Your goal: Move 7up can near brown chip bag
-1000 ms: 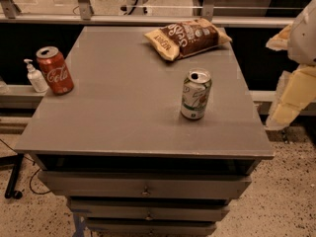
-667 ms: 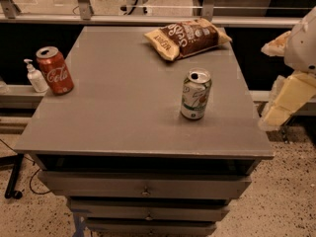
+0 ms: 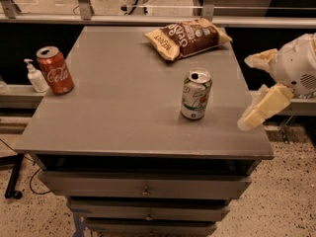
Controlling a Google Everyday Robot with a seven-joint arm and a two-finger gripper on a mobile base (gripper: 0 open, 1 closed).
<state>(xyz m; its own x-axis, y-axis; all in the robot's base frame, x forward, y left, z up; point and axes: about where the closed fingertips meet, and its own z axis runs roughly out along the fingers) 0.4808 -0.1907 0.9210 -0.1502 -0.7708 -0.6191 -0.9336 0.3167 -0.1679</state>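
The 7up can (image 3: 196,95), white and silver with green markings and an opened top, stands upright on the right middle of the grey table (image 3: 123,98). The brown chip bag (image 3: 186,36) lies flat at the table's far right, behind the can with a clear gap between them. My gripper (image 3: 245,93) is at the table's right edge, to the right of the can and apart from it. Its two cream fingers (image 3: 264,107) are spread wide, open and empty.
A red Coca-Cola can (image 3: 55,69) stands at the table's left edge. A small white pump bottle (image 3: 34,76) sits on a ledge just left of it. Drawers (image 3: 143,186) are below the tabletop. A rail (image 3: 148,19) runs behind the table.
My gripper has moved left and slightly down, from beyond the table's right edge closer to the 7up can. The cans and bag have not moved.
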